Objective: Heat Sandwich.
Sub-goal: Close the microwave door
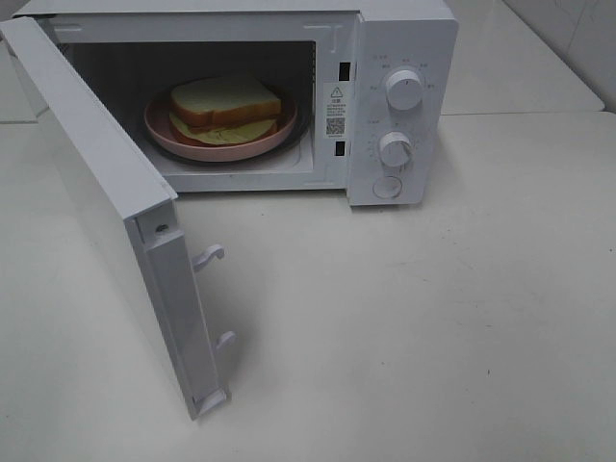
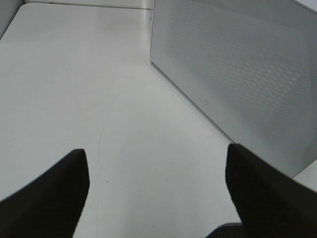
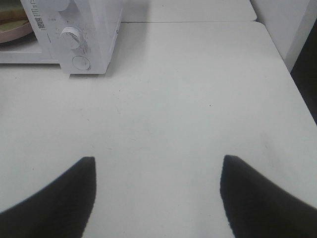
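One white table (image 1: 433, 318) carries the whole setup. At its far edge stands a white microwave (image 1: 404, 38), with its control panel on the right side of the exterior high view. The microwave door (image 1: 87, 183) is swung fully open to the left, hinged at the left side of the cavity, with its free edge turned toward the camera. Neither arm appears in the exterior high view. The left gripper (image 2: 156, 148) hangs over bare table, jaws spread wide and holding nothing; the dotted outer face of the door stands near it. The right gripper (image 3: 158, 157) also hangs over bare table, jaws spread wide and empty, well apart from the microwave's control panel. Inside the cavity a round pink plate (image 1: 168, 130) lies flat on the floor of the oven. The sandwich (image 1: 223, 101) rests on this plate, inside the microwave, with pale filling projecting at its front edge. The control panel holds an upper knob (image 1: 404, 89), a lower knob (image 1: 396, 149) and, below them, a round button (image 1: 387, 187). Two white latch hooks (image 1: 208, 256) project from the free edge of the door, one above the other.
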### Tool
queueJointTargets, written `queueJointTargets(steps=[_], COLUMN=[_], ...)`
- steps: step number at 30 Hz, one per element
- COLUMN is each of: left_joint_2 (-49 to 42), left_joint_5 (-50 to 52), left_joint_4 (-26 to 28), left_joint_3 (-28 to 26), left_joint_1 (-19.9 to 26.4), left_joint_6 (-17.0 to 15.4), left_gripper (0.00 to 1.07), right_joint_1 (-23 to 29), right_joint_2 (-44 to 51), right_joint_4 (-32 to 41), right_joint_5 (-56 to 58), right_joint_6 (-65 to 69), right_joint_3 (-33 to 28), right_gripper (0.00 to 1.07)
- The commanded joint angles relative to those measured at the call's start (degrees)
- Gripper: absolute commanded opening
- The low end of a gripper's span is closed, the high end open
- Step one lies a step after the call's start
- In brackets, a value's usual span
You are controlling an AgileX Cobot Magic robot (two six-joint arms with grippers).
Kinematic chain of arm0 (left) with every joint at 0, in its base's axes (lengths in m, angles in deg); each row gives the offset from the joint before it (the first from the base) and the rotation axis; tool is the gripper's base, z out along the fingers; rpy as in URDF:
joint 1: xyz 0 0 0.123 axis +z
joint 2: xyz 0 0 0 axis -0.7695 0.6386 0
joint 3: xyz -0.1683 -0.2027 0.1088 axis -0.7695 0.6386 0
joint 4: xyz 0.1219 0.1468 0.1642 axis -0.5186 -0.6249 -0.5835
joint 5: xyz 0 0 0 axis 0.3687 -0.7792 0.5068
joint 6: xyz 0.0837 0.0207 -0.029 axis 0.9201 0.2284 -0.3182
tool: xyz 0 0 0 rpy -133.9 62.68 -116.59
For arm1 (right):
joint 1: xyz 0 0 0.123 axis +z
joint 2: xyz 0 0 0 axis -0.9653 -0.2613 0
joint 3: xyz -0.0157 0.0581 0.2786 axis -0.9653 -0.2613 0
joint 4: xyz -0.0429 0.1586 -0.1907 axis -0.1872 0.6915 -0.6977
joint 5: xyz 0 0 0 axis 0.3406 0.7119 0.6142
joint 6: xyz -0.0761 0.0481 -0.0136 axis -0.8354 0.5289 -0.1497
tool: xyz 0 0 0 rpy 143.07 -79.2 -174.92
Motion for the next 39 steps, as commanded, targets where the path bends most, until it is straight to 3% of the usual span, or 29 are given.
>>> queueJointTargets(steps=[1,4,6,14,17,23,32,34,39], left_joint_2=[-0.3,-0.3,-0.2,4.1,9.6,19.3,33.1,34.7,41.9], left_joint_5=[1.8,4.4,11.6,23.8,31.2,40.6,50.1,51.2,57.8], left_joint_4=[0.2,0.2,-0.1,-2.7,-3.1,-2.3,-2.1,-1.8,2.2], left_joint_3=[-0.9,-1.8,-2.1,1.3,4.6,6.0,6.0,6.0,6.0], left_joint_1=[0.1,0.1,0.1,0.1,0.1,-0.5,-4.3,-4.3,-4.3], left_joint_6=[-0.2,-0.2,-0.2,1.7,4.6,4.6,4.5,4.5,4.3], left_gripper=[0.73,0.73,0.73,0.72,0.72,0.70,0.36,0.32,0.17], right_joint_1=[-0.1,-0.1,-0.1,-0.1,-0.1,-0.1,-0.1,-0.1,-0.1], right_joint_2=[1.7,1.7,1.7,1.7,1.7,1.7,1.7,1.7,1.7], right_joint_4=[0.1,0.1,0.1,0.1,0.1,0.1,0.1,0.1,0.1], right_joint_5=[0.1,0.1,0.1,0.1,0.1,0.1,0.1,0.1,0.1], right_joint_6=[-0.1,-0.1,-0.1,-0.2,-0.3,-0.3,-0.3,-0.3,-0.3], right_joint_3=[0.0,0.0,0.0,0.0,0.0,0.0,0.0,0.0,0.0], right_gripper=[0.70,0.70,0.70,0.70,0.70,0.70,0.70,0.70,0.70])
